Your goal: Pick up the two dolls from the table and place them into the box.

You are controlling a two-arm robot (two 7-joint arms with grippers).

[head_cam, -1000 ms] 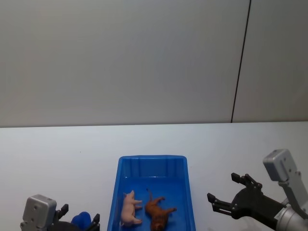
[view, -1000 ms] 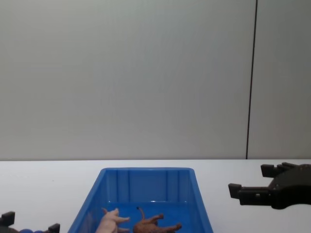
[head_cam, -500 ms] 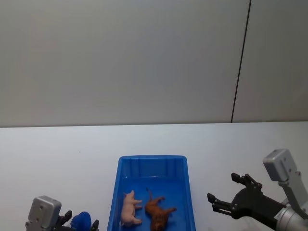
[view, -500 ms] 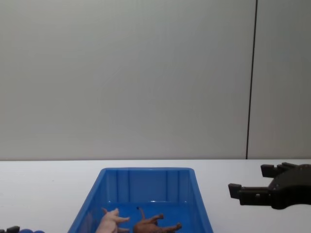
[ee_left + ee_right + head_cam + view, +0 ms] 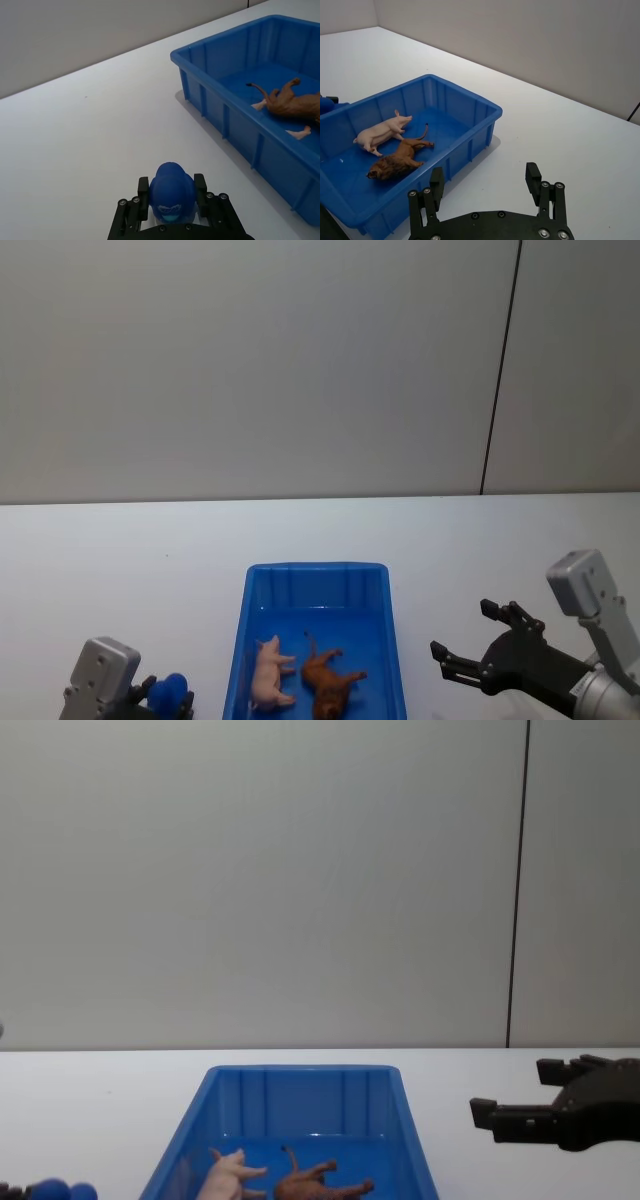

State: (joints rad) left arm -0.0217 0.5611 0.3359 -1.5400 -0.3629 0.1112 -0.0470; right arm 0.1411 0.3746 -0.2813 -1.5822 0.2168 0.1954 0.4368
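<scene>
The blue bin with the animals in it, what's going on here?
Both dolls, the pink pig and the brown shaggy animal, lie on their sides inside the blue box. The left gripper, low beside the box over the table, is shut on a blue object with rounded lobes. The right gripper hovers open on the other side, holding nothing.

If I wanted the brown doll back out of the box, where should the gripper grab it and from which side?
Grip the brown doll across its trunk, coming straight down from above. It lies on its side on the box floor, legs splayed sideways, and the walls probably block a sideways approach.
</scene>
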